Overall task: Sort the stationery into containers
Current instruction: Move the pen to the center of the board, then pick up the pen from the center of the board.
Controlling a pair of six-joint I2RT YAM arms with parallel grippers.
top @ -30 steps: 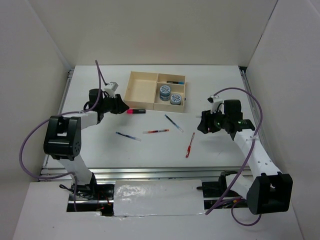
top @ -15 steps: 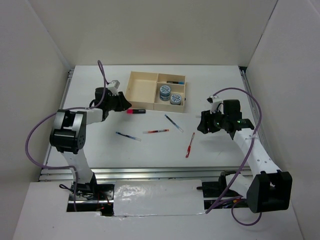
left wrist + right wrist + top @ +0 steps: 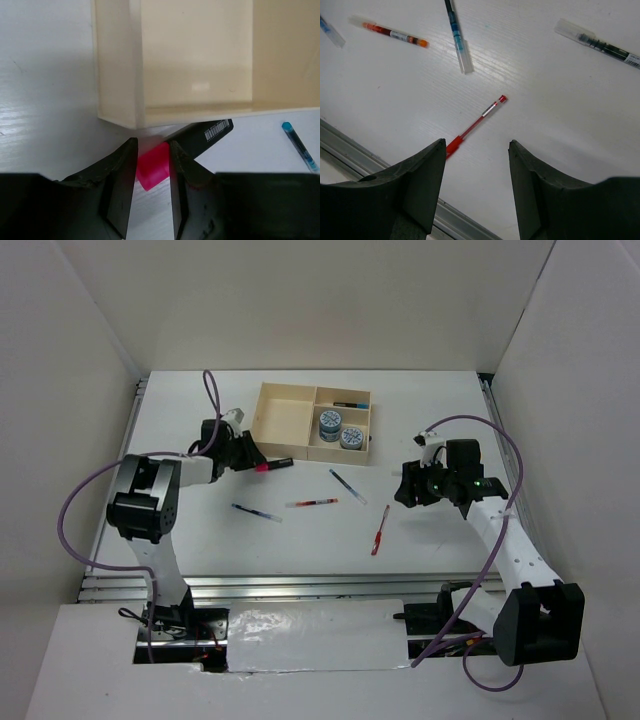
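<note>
1. Table (image 3: pixel 200 540): white top, on which all items are carried.
2. Wooden tray (image 3: pixel 283 422): pale beige with low walls, set at the far middle of the table and divided into one large section on the left and two smaller ones on the right. In the left wrist view its near corner (image 3: pixel 117 65) is seen just beyond the fingers.
3. Left gripper (image 3: pixel 243 452): placed low beside the tray's near-left corner. Its jaws are drawn narrow and pressed on the pink end of the highlighter (image 3: pixel 152 145).
4. Right gripper (image 3: pixel 410 485): held above the right part of the table. Its jaws are spread wide and nothing is held between them (image 3: pixel 477 150).
5. Tape rolls (image 3: pixel 329 424) (image 3: pixel 351 437): two, blue-white patterned, lodged side by side in the nearer small section.
6. Highlighter (image 3: pixel 272 464): short and black. It lies on the table against the tray's near wall, its barcoded body (image 3: pixel 200 136) pointing right.
7. Black pen (image 3: pixel 350 403): laid in the farther small section.
8. Loose pens, all lying on the table well apart from one another:
   - blue pen (image 3: pixel 257 511), left of centre
   - orange-red pen (image 3: pixel 312 503) (image 3: pixel 390 32), at centre
   - teal-blue pen (image 3: pixel 348 485) (image 3: pixel 457 37), near the tray
   - red pen (image 3: pixel 380 530) (image 3: pixel 475 126), seen beneath the right gripper
</note>
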